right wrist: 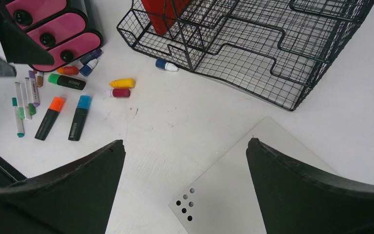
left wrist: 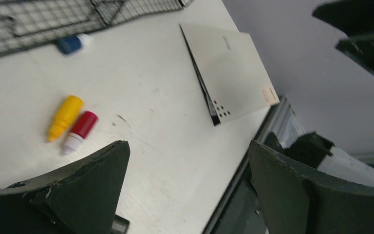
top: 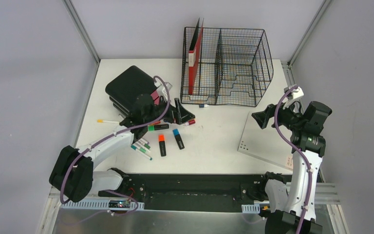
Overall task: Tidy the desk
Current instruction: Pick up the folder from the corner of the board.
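Observation:
The desk point(top: 214, 141) is a white tabletop strewn with stationery. My left gripper point(top: 182, 115) hovers open and empty over its middle, just in front of the wire rack. In the left wrist view the left gripper point(left wrist: 189, 146) has bare desk between its jaws, with a yellow cap point(left wrist: 65, 116) and a red cap point(left wrist: 80, 129) to its left. My right gripper point(top: 263, 118) is open and empty above the near-left corner of a white notebook point(top: 272, 141). In the right wrist view the right gripper point(right wrist: 185, 141) frames that notebook's point(right wrist: 253, 185) dotted corner.
A black wire-mesh rack point(top: 233, 63) at the back holds a red folder point(top: 195, 61). A black drawer unit point(top: 129, 85) with pink fronts sits at the back left. Orange point(top: 162, 145), blue point(top: 178, 139) and green point(top: 157, 127) highlighters and several pens point(top: 141, 147) lie near it.

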